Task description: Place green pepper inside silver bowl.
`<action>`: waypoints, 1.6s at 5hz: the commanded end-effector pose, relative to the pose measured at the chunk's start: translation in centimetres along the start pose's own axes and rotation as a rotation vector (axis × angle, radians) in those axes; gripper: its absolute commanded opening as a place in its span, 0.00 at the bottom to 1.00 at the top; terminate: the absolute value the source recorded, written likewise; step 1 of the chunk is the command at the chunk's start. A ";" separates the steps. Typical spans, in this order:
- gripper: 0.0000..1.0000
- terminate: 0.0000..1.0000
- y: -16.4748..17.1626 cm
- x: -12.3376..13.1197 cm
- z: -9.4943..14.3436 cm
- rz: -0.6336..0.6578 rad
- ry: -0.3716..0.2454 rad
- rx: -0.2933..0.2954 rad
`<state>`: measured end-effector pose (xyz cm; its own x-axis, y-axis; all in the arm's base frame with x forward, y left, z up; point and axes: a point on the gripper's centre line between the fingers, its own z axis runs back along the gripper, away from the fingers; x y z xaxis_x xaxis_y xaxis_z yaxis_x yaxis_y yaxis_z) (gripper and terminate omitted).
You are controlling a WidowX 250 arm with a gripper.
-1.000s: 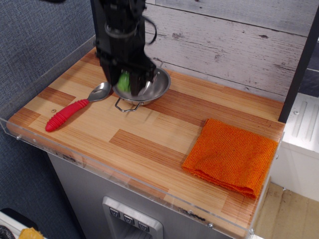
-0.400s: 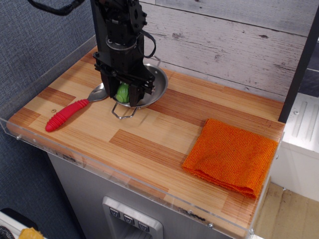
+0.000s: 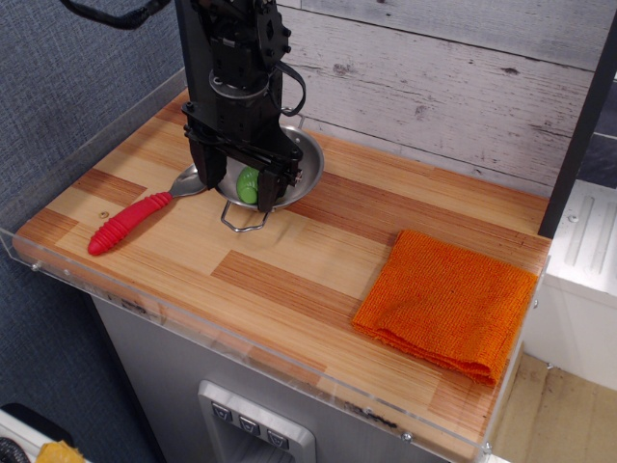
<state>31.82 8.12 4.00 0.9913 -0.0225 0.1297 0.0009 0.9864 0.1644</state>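
The silver bowl (image 3: 307,166) stands at the back left of the wooden counter, one wire handle (image 3: 242,222) pointing to the front. The green pepper (image 3: 248,182) lies inside the bowl, only its green side showing between the fingers. My black gripper (image 3: 240,183) reaches down into the bowl. Its fingers stand apart on either side of the pepper, with a gap showing, so it looks open. The arm hides the back left part of the bowl.
A silver spoon with a red ribbed handle (image 3: 125,224) lies just left of the bowl, its scoop touching the bowl's side. A folded orange cloth (image 3: 448,301) lies at the front right. A clear rim edges the counter; a plank wall stands behind.
The gripper has lowered the pepper into the bowl and spread its fingers, letting go. The bowl has shifted slightly toward the front left.
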 end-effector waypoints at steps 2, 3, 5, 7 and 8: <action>1.00 0.00 0.4 0.6 2.2 0.003 -0.065 0.016; 1.00 0.00 0.3 1.3 5.1 0.003 -0.174 0.007; 1.00 0.00 -0.9 2.2 13.7 -0.007 -0.505 -0.037; 1.00 0.00 -2.3 1.9 13.6 -0.031 -0.530 -0.035; 1.00 0.00 -2.3 1.9 13.6 -0.031 -0.530 -0.035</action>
<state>32.78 3.06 15.99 0.8120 -0.1195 0.5713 0.0489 0.9893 0.1375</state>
